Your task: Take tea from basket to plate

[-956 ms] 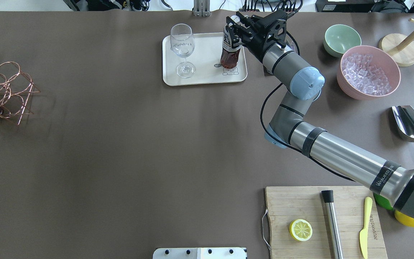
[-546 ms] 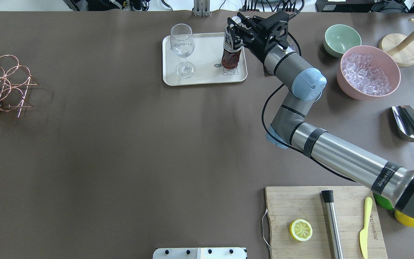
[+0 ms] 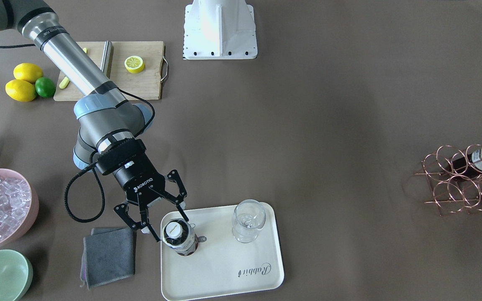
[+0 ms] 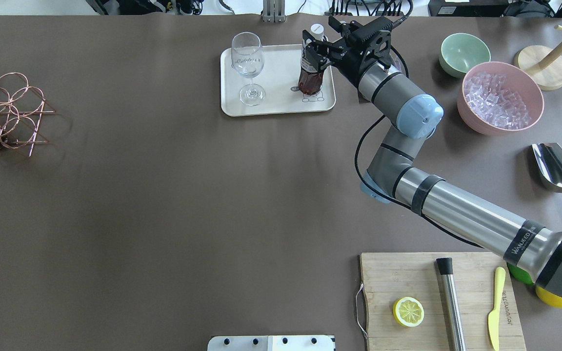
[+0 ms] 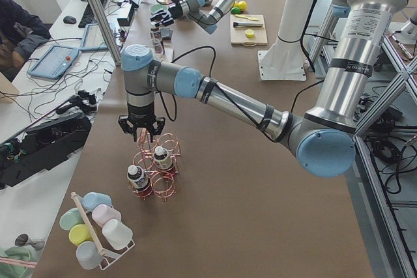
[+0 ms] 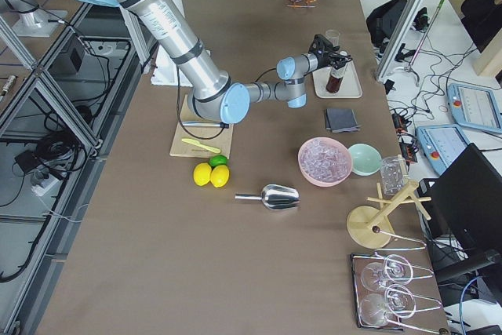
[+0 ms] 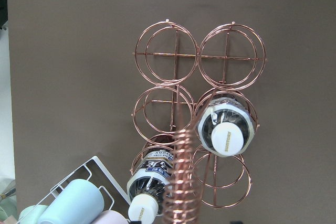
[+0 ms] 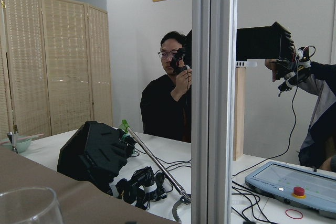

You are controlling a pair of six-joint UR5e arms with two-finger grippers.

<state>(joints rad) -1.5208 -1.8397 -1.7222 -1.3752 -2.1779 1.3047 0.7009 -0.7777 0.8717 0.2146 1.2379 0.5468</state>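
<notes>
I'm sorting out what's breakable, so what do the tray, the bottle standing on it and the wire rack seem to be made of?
Tray: probably plastic or melamine, with a matte cream surface, printed script and a rounded moulded rim.
Bottle: looks like clear plastic, with dark liquid showing through, a white screw cap and a pale printed label.
Rack: thin metal wire with a shiny rose-copper finish, bent into rings and a coil.
</notes>
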